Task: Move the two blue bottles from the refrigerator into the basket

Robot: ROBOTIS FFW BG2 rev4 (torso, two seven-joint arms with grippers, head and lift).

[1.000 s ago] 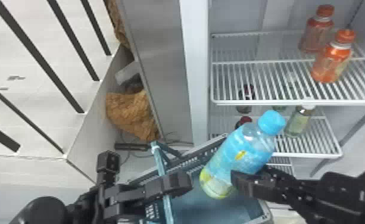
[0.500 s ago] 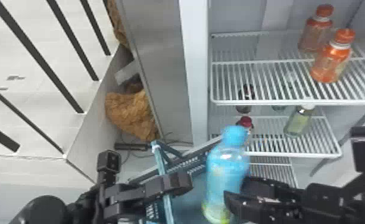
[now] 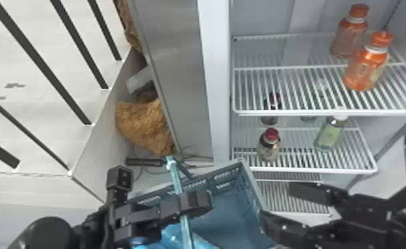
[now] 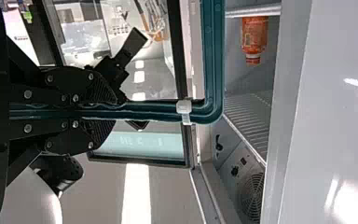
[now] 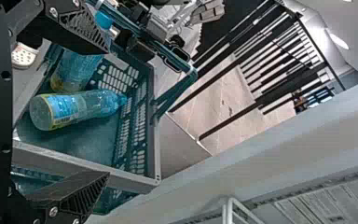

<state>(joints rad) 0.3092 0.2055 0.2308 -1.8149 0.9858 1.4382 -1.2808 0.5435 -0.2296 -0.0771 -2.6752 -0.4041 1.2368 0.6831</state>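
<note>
Right wrist view — blue bottles point(image 5: 67, 110) lie beyond the tool point(image 3: 278, 202).

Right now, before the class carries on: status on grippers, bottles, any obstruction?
Left gripper shut on handle. Right gripper open by basket. One blue bottle and another inside. Possible obstruction: that raised handle.

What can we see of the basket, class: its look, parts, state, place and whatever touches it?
The basket looks like blue-green plastic, with slotted walls, a paler greyish rim and an open top. Its slim handle is raised, with a white fitting near a rounded corner; the left hand grips this handle. The basket stands before the open refrigerator. Inside, one blue bottle lies on its side, with a second one beside it, partly hidden.
</note>
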